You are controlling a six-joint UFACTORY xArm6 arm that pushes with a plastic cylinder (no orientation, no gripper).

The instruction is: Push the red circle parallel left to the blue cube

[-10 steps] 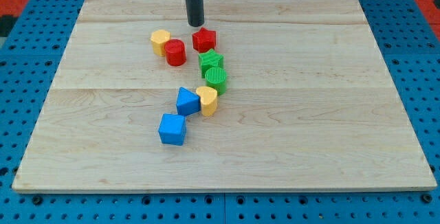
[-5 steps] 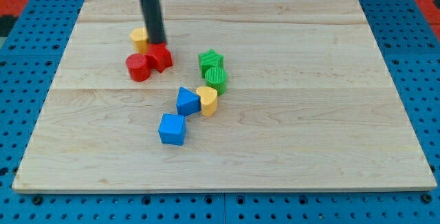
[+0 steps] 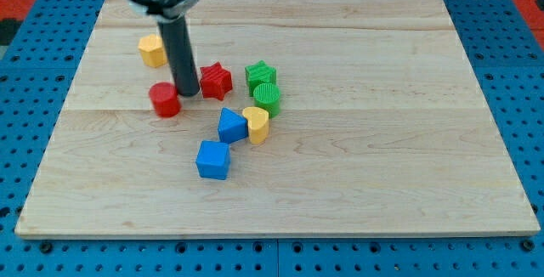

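The red circle [image 3: 165, 99] is a short red cylinder at the board's left of centre. My tip [image 3: 187, 93] stands right beside it on its right, between it and a red star [image 3: 216, 81]. The blue cube [image 3: 212, 160] lies lower down, toward the view's bottom and to the right of the red circle. A second blue block [image 3: 231, 126] sits just above and right of the cube.
A yellow block [image 3: 153, 50] lies up left of my tip. A yellow heart-like block [image 3: 256, 125] touches the second blue block. A green star [image 3: 260, 76] and a green cylinder [image 3: 268, 98] sit right of the red star. The wooden board [image 3: 382, 141] rests on a blue pegboard.
My tip moved from the top centre leftward and down, sweeping the red circle and yellow block to the left. The red star shifted left, then ended right of my tip. The blue blocks stayed.
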